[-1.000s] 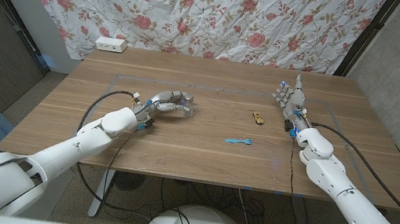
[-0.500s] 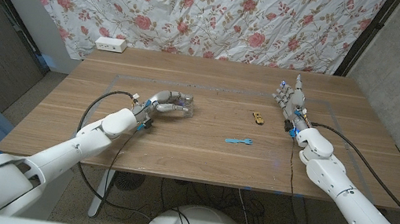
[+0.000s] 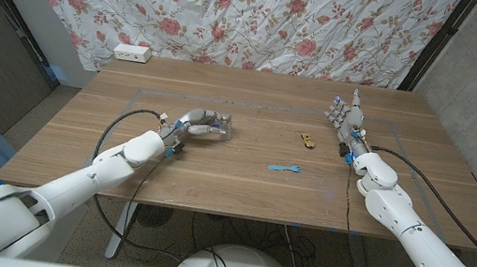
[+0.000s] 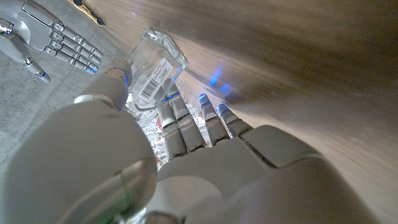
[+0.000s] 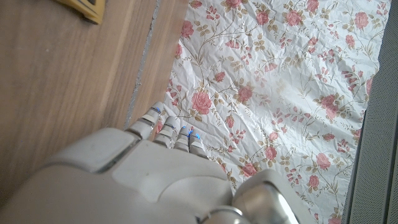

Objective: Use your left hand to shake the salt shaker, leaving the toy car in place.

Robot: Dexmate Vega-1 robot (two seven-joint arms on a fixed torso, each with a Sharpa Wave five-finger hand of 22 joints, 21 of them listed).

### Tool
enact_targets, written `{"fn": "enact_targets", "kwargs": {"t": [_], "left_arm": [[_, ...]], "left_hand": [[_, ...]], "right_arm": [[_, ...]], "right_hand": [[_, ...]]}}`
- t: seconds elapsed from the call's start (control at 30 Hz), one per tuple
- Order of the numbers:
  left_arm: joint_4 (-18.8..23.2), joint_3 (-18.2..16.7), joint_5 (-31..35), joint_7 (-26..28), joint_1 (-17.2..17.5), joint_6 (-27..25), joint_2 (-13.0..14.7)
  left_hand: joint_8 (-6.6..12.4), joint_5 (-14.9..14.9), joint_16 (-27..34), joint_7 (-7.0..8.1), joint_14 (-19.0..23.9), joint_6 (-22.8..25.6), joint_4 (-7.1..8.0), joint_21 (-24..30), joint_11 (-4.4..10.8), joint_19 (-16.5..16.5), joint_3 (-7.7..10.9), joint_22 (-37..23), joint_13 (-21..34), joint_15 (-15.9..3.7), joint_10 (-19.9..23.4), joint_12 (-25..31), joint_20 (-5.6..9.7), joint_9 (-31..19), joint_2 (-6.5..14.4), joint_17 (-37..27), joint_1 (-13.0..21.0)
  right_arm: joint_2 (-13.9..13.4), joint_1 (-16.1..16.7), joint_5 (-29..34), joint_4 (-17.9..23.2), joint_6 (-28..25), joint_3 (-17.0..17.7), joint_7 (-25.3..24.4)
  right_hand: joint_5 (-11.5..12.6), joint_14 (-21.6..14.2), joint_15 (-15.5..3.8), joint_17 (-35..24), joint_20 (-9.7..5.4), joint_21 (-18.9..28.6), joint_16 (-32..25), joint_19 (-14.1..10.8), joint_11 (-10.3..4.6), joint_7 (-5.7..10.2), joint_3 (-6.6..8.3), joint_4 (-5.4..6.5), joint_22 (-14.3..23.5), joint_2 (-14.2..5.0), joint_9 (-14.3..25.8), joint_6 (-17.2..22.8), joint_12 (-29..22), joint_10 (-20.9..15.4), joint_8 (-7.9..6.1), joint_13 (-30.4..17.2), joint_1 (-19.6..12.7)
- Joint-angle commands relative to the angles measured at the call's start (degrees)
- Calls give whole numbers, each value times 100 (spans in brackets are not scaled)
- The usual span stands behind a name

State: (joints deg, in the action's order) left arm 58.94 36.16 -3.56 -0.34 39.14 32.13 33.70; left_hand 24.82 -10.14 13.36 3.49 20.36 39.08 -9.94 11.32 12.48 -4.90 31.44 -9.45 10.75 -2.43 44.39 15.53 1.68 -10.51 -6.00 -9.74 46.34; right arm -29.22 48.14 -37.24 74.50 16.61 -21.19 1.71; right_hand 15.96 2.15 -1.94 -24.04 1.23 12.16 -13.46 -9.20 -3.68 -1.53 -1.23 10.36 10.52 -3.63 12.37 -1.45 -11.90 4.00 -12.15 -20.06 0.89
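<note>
The left robot hand has its fingers and thumb closing around the salt shaker, a small clear glass jar with a barcode label, toward the left of the surface and about midway between its near and far edges. The head view suggests the shaker stands upright in the grasp, though I cannot tell whether it is clear of the wood. The shaking itself is either under way or yet to come (one moment cannot show which). What is inside the shaker is too hard to make out through the glass.

The toy car, small and yellow, sits right of centre, well apart from the shaker and untouched. A blue item lies nearer. The right robot hand stands by the right side, fingers spread, holding nothing.
</note>
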Motion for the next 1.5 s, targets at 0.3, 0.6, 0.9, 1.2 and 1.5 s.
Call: {"fn": "enact_targets", "kwargs": {"t": [0.3,0.6,0.9,1.2,1.5], "left_arm": [[288,-123,319,712,148,-34,46],[419,-137,448,777,82,-47,86],[798,-211,741,1048,114,-231,212],[902,-257,1142,1457,108,-187,289],[789,-234,1483,1778,39,113,299]], "left_hand": [[116,-10,-15,71,531,675,18,69,21,-537,-232,-32,39,-841,723,-31,94,-32,150,-30,272],[116,-10,-12,86,590,731,33,74,18,-599,-258,-34,39,-842,790,-44,95,-32,184,-34,274],[108,-10,-14,90,618,746,38,74,19,-631,-276,-35,39,-841,814,-58,98,-32,197,-34,272],[84,-10,-25,92,639,733,42,61,20,-632,-302,-36,39,-839,812,-89,79,-33,205,-32,266],[60,-16,-44,133,653,731,32,37,30,-611,-321,-37,40,-847,811,-124,47,-33,222,-28,291]], "right_arm": [[0,1,0,3,-1,-1,-1],[0,0,0,2,-1,-1,-1],[0,0,0,1,-1,0,0],[-1,2,0,5,-2,0,-2],[-1,2,0,6,-2,0,-2]], "right_hand": [[41,28,-195,-28,4,36,-26,-39,-7,-51,-8,32,30,-554,20,-4,-40,33,-35,-21,18],[41,35,-200,-28,6,37,-23,-41,-3,-47,-8,32,30,-554,20,-2,-42,29,-36,-21,18],[41,30,-199,-28,2,37,-25,-41,-5,-46,-8,32,30,-554,20,-3,-41,32,-36,-21,18],[41,33,-209,-28,3,36,-23,-39,0,-49,-8,32,30,-554,20,-3,-41,33,-35,-21,18],[41,37,-199,-28,8,36,-22,-38,-2,-51,-8,32,30,-553,20,-2,-42,30,-36,-21,18]]}}
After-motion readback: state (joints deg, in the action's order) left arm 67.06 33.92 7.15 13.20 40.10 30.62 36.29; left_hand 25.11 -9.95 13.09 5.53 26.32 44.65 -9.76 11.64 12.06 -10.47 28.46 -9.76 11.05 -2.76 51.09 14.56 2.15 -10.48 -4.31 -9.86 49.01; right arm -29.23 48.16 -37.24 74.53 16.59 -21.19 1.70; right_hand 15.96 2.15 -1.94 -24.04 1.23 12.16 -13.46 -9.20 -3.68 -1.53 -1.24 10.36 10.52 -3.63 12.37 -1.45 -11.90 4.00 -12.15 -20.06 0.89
